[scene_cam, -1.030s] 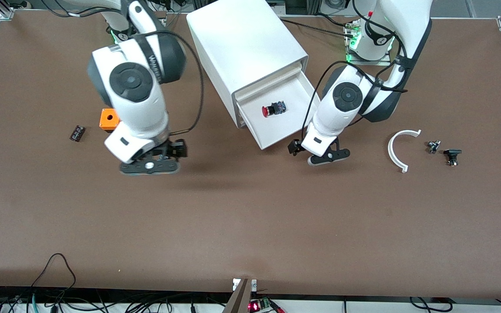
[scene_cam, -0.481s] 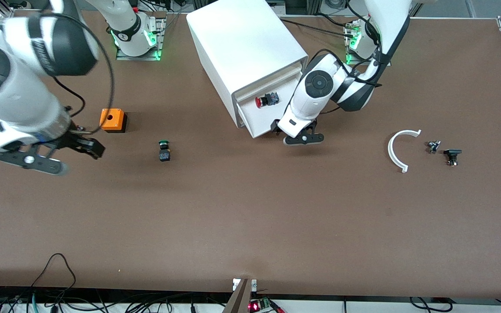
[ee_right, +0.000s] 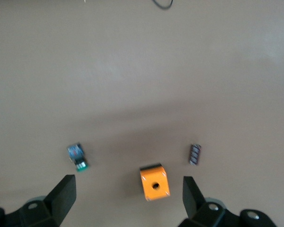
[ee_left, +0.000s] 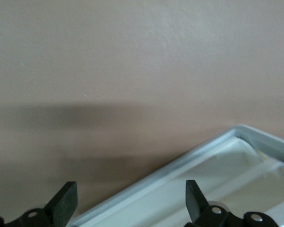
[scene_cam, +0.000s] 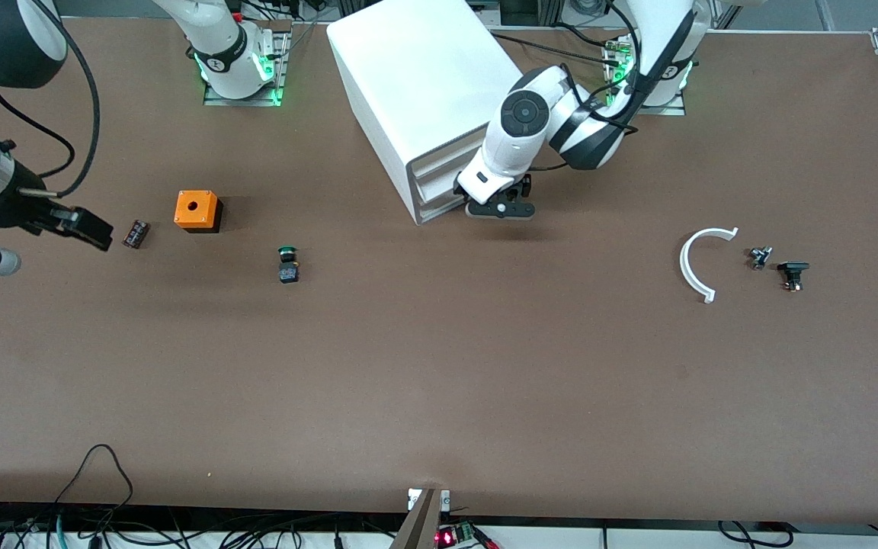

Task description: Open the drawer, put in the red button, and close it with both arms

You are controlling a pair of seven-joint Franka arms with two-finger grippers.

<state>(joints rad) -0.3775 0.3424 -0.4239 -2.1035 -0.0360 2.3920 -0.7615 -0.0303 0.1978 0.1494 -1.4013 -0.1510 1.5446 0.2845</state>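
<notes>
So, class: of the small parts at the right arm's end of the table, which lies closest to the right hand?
The small dark ribbed block, beside the right hand; the orange box and green-capped switch lie farther off.

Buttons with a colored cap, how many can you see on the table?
1: the green-capped button sits on the table, nearer the camera than the orange box. Another may be hidden in the closed drawer.

No readable text, labels, brands or numbers on anything in view.
</notes>
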